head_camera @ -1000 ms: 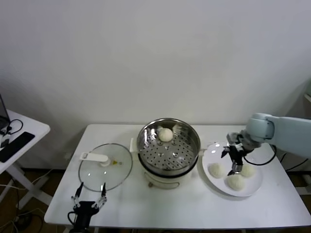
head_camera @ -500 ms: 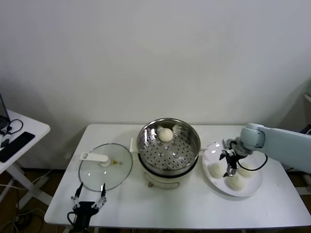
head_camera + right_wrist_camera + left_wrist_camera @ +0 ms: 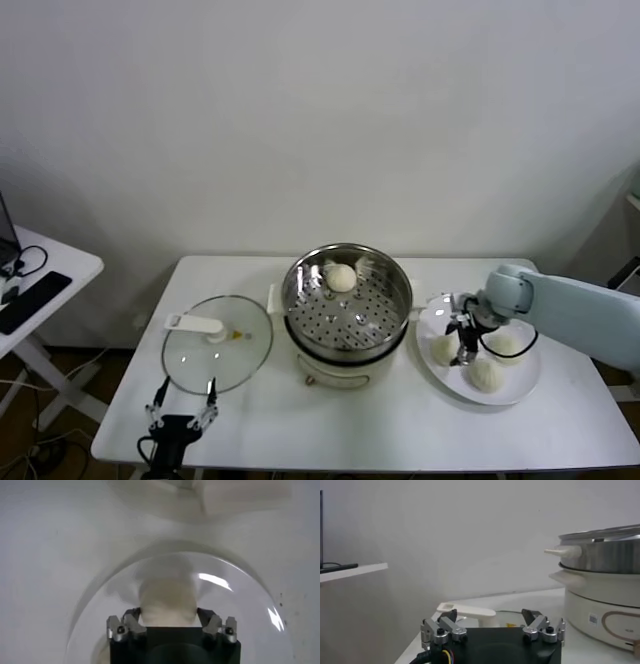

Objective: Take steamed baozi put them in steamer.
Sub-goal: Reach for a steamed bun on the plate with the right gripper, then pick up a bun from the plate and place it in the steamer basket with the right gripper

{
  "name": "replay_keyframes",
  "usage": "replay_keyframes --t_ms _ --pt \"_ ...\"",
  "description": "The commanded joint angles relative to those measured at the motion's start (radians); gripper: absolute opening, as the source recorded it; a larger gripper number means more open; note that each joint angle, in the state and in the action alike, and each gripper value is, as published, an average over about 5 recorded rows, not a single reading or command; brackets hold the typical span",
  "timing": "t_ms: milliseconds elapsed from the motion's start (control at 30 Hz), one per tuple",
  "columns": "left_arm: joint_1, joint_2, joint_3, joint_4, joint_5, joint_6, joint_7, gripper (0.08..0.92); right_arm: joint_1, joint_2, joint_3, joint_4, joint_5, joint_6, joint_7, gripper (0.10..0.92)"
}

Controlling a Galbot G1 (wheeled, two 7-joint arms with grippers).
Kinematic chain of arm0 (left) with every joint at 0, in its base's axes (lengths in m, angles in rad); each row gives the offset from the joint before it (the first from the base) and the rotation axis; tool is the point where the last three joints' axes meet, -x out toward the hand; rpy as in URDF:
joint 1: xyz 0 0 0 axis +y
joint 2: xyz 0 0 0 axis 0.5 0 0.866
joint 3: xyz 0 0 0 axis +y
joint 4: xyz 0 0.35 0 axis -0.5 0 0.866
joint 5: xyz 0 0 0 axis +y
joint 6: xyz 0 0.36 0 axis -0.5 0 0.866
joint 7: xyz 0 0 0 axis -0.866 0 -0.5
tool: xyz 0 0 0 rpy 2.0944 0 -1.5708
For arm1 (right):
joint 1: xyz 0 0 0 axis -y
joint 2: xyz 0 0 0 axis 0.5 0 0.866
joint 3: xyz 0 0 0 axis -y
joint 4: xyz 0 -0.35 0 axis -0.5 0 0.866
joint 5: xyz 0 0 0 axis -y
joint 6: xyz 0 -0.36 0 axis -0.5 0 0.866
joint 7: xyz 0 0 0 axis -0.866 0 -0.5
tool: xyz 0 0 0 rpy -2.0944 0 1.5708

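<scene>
One baozi (image 3: 341,278) lies in the steel steamer (image 3: 345,318) at its far side. Three more baozi lie on the white plate (image 3: 520,388): a left one (image 3: 440,350), a front one (image 3: 485,374) and a right one (image 3: 506,344). My right gripper (image 3: 463,346) is low over the plate, next to the left bun. In the right wrist view its open fingers (image 3: 169,617) straddle a bun (image 3: 167,597), one on each side, on the plate (image 3: 240,595). My left gripper (image 3: 183,405) is open and empty at the table's front left edge.
The glass lid (image 3: 217,343) with a white handle lies left of the steamer, just beyond the left gripper; its handle (image 3: 467,611) and the steamer's pot base (image 3: 605,605) show in the left wrist view. A side table (image 3: 40,275) with cables stands at far left.
My right gripper has moved left and down across the plate, from between the buns to the leftmost one. The left arm has not moved.
</scene>
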Motion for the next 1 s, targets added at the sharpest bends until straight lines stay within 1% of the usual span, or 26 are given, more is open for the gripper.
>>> replay_keyframes --t_ms 33,133,233,433,533,633,767,900,1000 --pt "0.000 0.000 -0.002 0.000 0.001 -0.001 -0.001 0.823 -0.007 -0.002 0.032 -0.005 -0.006 0.007 -0.025 0.692" --pt "0.002 0.000 -0.002 -0.002 0.002 -0.002 -0.002 0.823 0.056 -0.022 -0.011 0.020 0.010 0.013 -0.040 0.658" --pt "0.005 0.000 -0.001 -0.004 0.003 -0.002 -0.002 0.823 0.196 -0.044 -0.117 0.060 0.053 0.030 -0.066 0.642" --pt "0.008 0.003 0.000 -0.001 0.006 -0.006 -0.002 0.823 0.568 -0.051 -0.386 0.134 0.153 0.083 -0.169 0.636" --pt "0.010 0.005 0.000 0.004 0.006 -0.008 -0.003 0.823 0.713 -0.038 -0.465 0.154 0.197 0.103 -0.224 0.636" --pt "0.010 0.005 0.003 0.003 0.006 -0.007 -0.003 0.823 0.834 -0.007 -0.516 0.175 0.265 0.111 -0.256 0.636" --pt "0.014 0.005 0.008 0.000 0.008 -0.006 -0.002 0.823 0.948 0.059 -0.543 0.220 0.395 0.097 -0.272 0.636" --pt "0.018 0.006 0.012 0.002 0.012 -0.010 -0.003 0.823 0.978 0.138 -0.497 0.256 0.479 0.061 -0.260 0.636" --pt "0.019 0.006 0.016 0.001 0.016 -0.014 -0.003 0.823 0.948 0.200 -0.426 0.261 0.502 0.027 -0.242 0.636"
